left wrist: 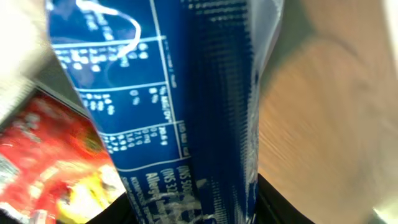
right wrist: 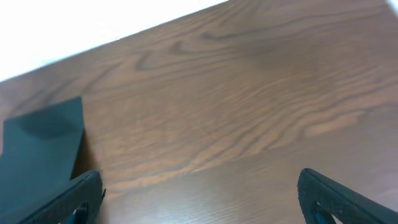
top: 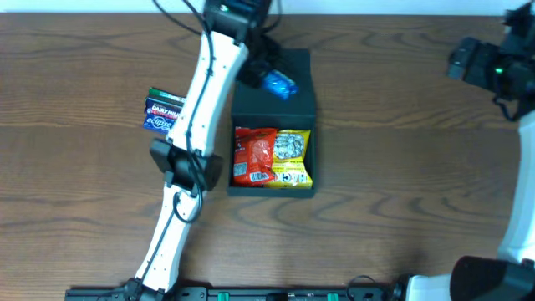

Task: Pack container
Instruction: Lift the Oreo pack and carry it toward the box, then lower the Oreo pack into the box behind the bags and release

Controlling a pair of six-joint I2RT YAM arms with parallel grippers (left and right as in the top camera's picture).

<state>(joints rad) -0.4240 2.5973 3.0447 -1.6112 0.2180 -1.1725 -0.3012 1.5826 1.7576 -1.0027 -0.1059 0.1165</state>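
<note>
The open container (top: 297, 104) sits central on the bench (top: 401, 167); we judge it stiff and light, best taken by a wall. The left fingers (top: 264, 68) pinch a blue packet (top: 279, 83) above its lid; the right fingers (right wrist: 339, 196) gape wide.

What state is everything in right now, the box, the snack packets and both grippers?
Dark matte rectangular container: lid flap open, partly packed.
Red snack packet: lying inside the container.
Yellow snack packet: inside, beside the red one.
Glossy blue packet: held over the open flap.
Blue-and-white packet: lying on the table, not packed.
Left gripper: shut on the glossy blue packet.
Right gripper: open, empty.
</note>
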